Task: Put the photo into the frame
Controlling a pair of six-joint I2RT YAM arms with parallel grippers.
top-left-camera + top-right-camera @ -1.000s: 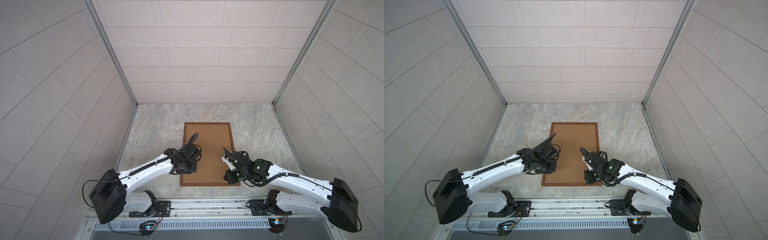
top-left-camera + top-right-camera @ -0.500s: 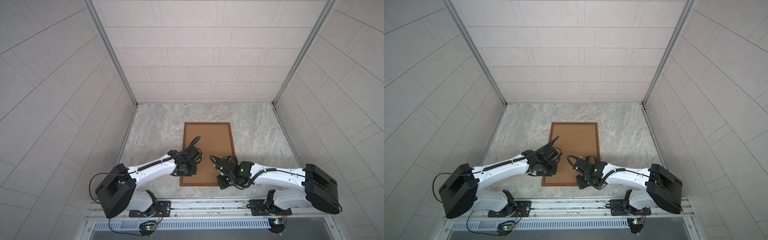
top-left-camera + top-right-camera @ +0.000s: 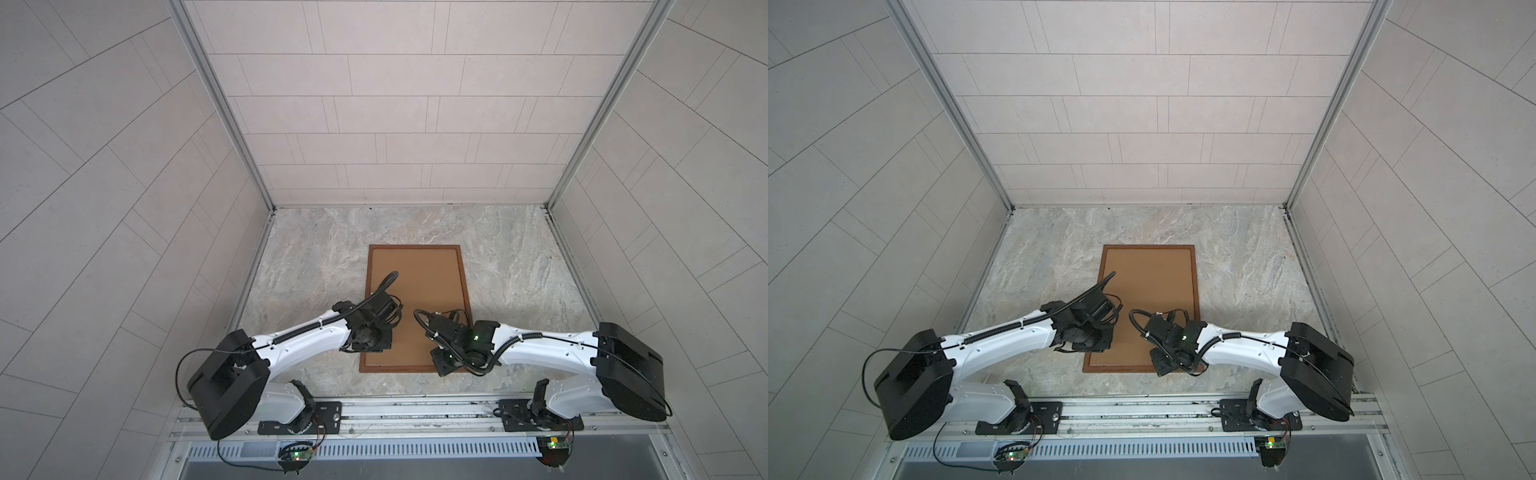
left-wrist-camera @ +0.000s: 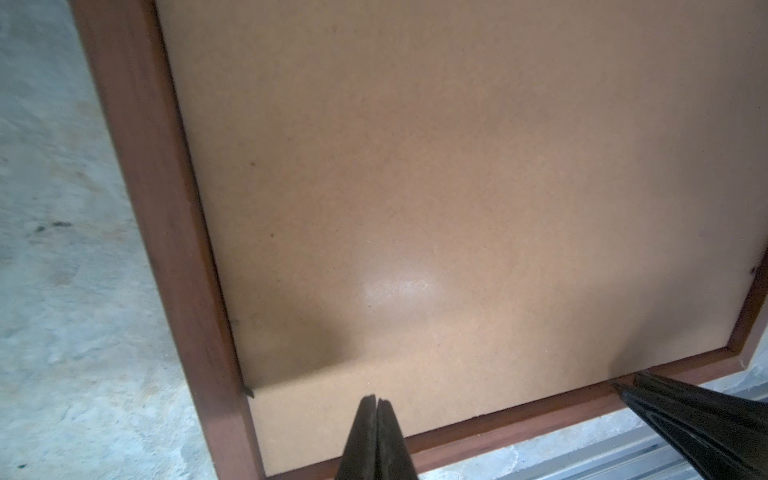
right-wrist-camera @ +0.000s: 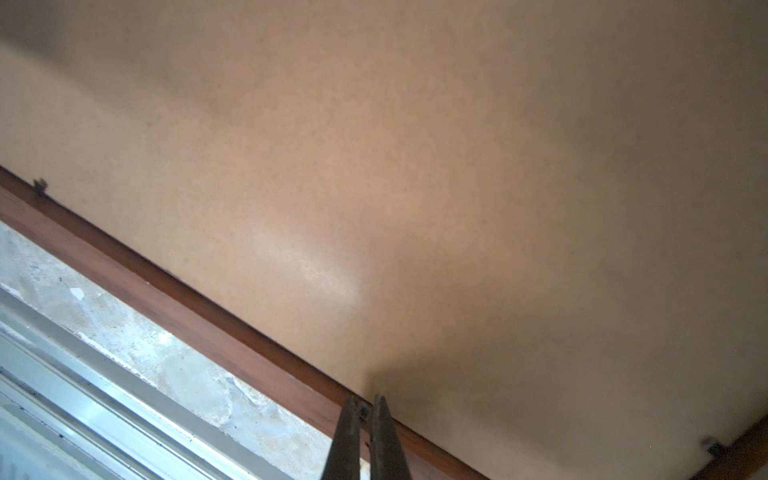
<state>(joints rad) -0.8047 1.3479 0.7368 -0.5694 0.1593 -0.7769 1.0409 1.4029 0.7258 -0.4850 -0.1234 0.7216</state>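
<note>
1. Centre of the stone-patterned worktop (image 3: 316, 257) carries the frame (image 4: 166, 249), lying flat with its back up.
2. A plain brown backing board (image 3: 415, 286) fills the whole opening; the photo is hidden from every view.
3. The left hand (image 4: 376, 401) has its fingers pressed together, empty, tips over the board just inside the near rail, toward the frame's near-left corner.
4. The right hand (image 5: 365, 402) is likewise closed, only a sliver between its fingers, tips at the seam where board meets near rail, toward the near-right corner; whether they touch cannot be told.
</note>
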